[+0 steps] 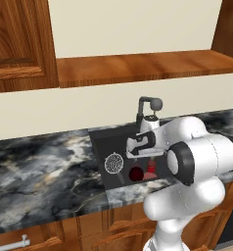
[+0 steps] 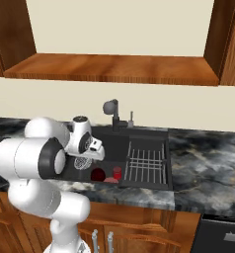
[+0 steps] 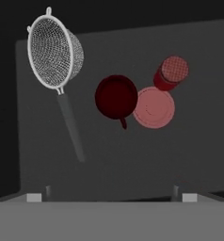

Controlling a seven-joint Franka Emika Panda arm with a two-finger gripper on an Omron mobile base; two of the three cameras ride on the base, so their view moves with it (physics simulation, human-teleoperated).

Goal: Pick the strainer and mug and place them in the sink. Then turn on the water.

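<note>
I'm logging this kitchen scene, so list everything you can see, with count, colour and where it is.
strainer: one, silvery mesh with a dark handle, lying in the sink, left of the mug.
mug: one, dark maroon, upright in the sink, beside the pink disc.
pink disc: one, flat on the sink floor, touching the mug's side.
red cup: one, brighter red, in the sink by the disc.
sink: one, black, set into the counter.
wire rack: one, grey, right part of the sink.
faucet: one, dark, behind the sink; no water running.
counter: one, dark marbled.
pincer: one, open, above the sink.
</note>
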